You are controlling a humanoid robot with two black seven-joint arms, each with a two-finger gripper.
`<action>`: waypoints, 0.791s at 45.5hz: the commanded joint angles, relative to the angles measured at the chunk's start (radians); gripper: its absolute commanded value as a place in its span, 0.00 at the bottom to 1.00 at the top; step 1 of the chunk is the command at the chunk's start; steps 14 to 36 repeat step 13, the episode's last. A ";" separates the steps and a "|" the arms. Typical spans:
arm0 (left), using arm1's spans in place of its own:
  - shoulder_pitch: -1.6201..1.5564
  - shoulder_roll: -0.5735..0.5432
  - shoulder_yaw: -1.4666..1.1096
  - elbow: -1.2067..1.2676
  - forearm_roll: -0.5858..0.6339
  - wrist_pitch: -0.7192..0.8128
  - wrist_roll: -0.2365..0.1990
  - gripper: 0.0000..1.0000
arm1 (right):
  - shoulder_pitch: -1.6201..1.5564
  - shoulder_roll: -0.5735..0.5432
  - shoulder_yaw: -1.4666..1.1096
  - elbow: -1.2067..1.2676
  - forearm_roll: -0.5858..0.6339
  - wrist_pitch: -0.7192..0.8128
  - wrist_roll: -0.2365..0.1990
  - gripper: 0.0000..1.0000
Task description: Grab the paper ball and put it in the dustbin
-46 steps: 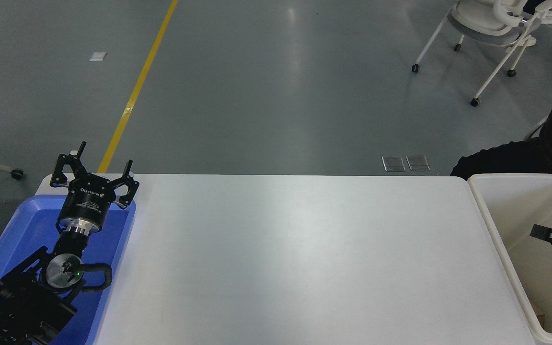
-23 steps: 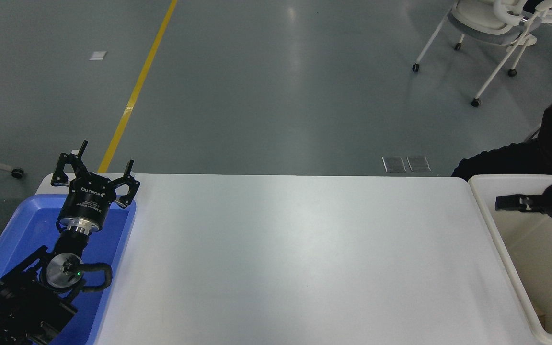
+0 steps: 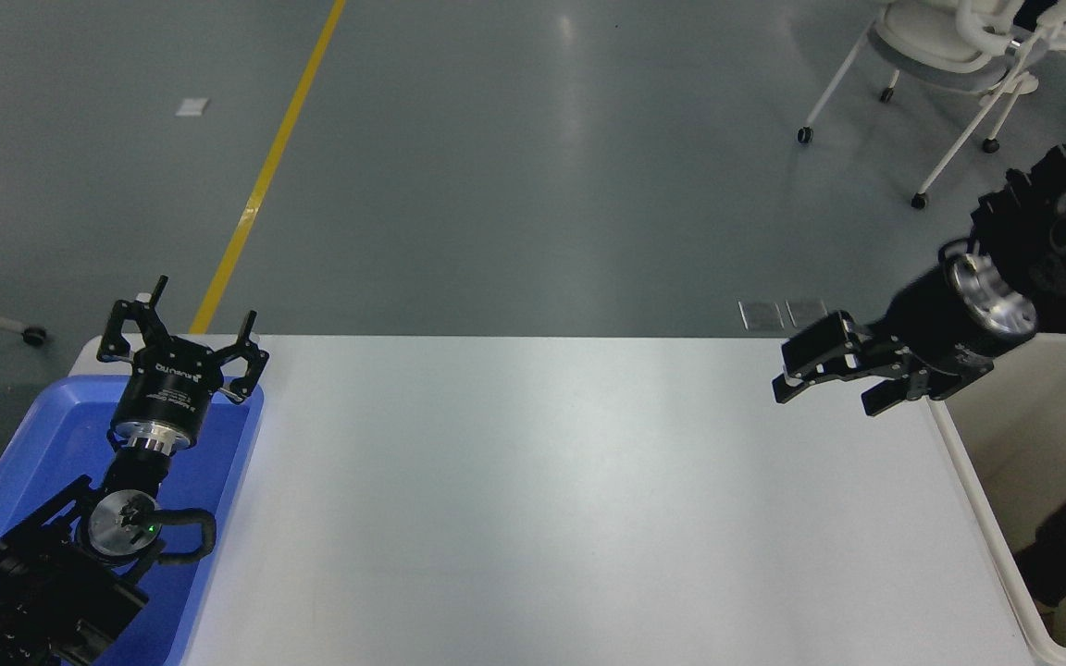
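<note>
I see right gripper (image 3: 824,375) over table's (image 3: 542,499) far right corner, just beside bin (image 3: 968,462), fingers spread, holding nothing. Can't find paper ball; bin's inside partly hidden. Left gripper (image 3: 183,324) parked over blue tray (image 3: 33,444) at far left corner, fingers spread, holding nothing.

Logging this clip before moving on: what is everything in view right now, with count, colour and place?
table: one, white, fills the lower middle.
dustbin: one, off-white, at the table's right end; a dark shape shows inside it.
paper ball: none visible.
tray: one, blue, at the table's left end.
chair: one, white, on wheels, top right.
floor line: one, yellow, upper left.
floor plates: two, grey, beyond the table.
left hand: open, empty, parked above the tray.
right hand: open, empty, above the table's right end.
</note>
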State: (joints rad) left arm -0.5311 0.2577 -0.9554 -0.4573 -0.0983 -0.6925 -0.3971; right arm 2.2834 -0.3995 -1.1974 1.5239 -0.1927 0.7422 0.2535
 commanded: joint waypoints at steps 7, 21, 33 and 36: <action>0.000 0.000 -0.002 -0.001 0.000 0.001 0.000 1.00 | 0.211 0.077 -0.034 0.097 0.167 0.043 0.001 1.00; 0.000 0.000 -0.002 0.000 0.000 0.001 -0.002 1.00 | 0.226 0.077 -0.044 0.110 0.171 0.043 0.001 1.00; 0.000 0.000 -0.002 0.000 0.000 0.001 -0.002 1.00 | 0.226 0.077 -0.044 0.110 0.171 0.043 0.001 1.00; 0.000 0.000 -0.002 0.000 0.000 0.001 -0.002 1.00 | 0.226 0.077 -0.044 0.110 0.171 0.043 0.001 1.00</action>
